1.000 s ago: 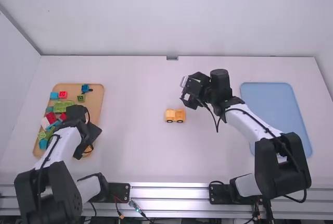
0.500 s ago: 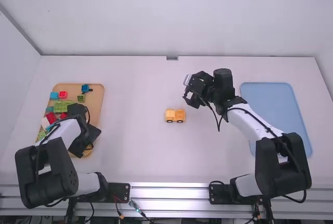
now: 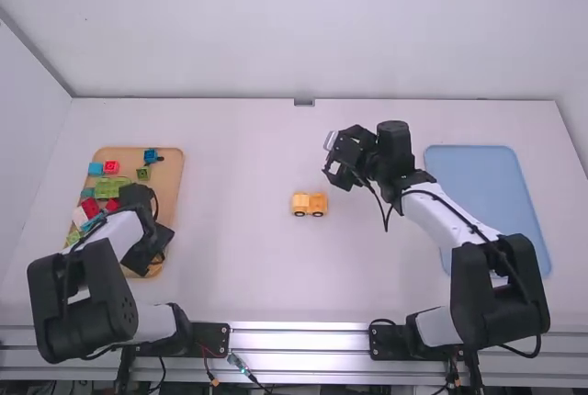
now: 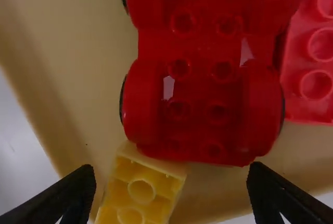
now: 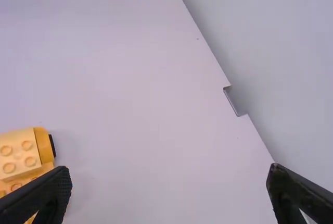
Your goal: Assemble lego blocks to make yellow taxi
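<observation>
Spreading two released fingers wide on the left gripper [image 3: 147, 250], hovering over the one tan tray [image 3: 173, 184] at the lower left of the high view. Framing one yellow block [image 4: 141, 190] between the fingertips, nearer one of them, and facing one red wheeled base [image 4: 200, 78] right beside that block, plus one red brick [image 4: 316, 67] next to the base. Parting two fingers even wider, released too, on the right gripper [image 3: 340, 158], right of centre in the high view. Sitting near the centre of the high view: one yellow vehicle [image 3: 310, 204], showing two wheels. Grouping at the tray's upper end: one small green block [image 3: 142, 174] and one red block [image 3: 111, 167]. Lying at the right: one blue tray [image 3: 473, 174].
</observation>
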Controlling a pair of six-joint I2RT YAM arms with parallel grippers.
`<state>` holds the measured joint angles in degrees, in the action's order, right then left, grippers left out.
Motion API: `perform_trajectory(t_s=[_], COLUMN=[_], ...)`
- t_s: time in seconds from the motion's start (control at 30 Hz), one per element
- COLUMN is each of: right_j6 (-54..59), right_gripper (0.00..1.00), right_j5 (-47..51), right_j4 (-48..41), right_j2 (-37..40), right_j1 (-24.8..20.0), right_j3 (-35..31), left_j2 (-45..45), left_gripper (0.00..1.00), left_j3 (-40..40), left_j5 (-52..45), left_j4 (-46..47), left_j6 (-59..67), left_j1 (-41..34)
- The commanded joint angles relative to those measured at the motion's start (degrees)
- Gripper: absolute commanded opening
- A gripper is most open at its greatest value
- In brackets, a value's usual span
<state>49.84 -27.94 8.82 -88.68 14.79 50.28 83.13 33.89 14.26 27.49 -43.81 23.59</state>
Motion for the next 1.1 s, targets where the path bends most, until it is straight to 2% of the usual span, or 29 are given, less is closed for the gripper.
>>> perform_trajectory(t_s=[0.0, 0.07, 0.13, 0.37, 0.43, 0.53, 0.57, 0.93, 1.07], right_j6=[-0.39, -0.37, -0.37, -0.57, -0.59, -0.59, -0.59, -2.05, -2.03], right_gripper=[0.99, 0.99, 0.99, 0.99, 0.99, 0.99, 0.99, 0.99, 0.99], right_j5=[-0.31, -0.31, -0.28, -0.31, -0.31, -0.31, -0.31, -0.26, -0.26], right_j4=[0.02, 0.04, 0.02, -0.02, -0.04, -0.2, -0.22, -0.24, -0.22], right_j2=[1.05, 1.05, 1.05, 1.05, 1.05, 1.05, 1.05, 1.05, 1.05], right_j1=[0.31, 0.26, 0.33, 0.35, 0.35, 0.35, 0.35, 0.24, 0.24], right_j3=[0.44, 0.44, 0.44, 0.44, 0.44, 0.44, 0.44, 0.44, 0.44], left_j2=[0.22, 0.22, 0.22, 0.22, 0.22, 0.22, 0.22, -0.68, -1.2], left_gripper=[0.72, 0.67, 0.55, 0.49, 0.39, 0.38, 0.33, 0.33, 0.42], left_j3=[-1.33, -1.66, -1.99, -3.78, -4.5, -5.07, -5.09, -2.99, -1.88], left_j5=[1.22, 1.22, -0.11, -0.74, -0.74, -1.84, -1.77, -1.9, -5.79], left_j4=[-0.07, -0.35, -1.25, -3.85, -4.96, -6.01, -6.12, -4.68, -4.04], left_j6=[-0.52, -0.55, -0.07, 0.35, 0.35, 1.11, 1.81, 1.64, 1.75], left_j1=[0.81, 0.79, 0.72, 0.81, 0.85, 0.74, 0.83, 0.81, 0.74])
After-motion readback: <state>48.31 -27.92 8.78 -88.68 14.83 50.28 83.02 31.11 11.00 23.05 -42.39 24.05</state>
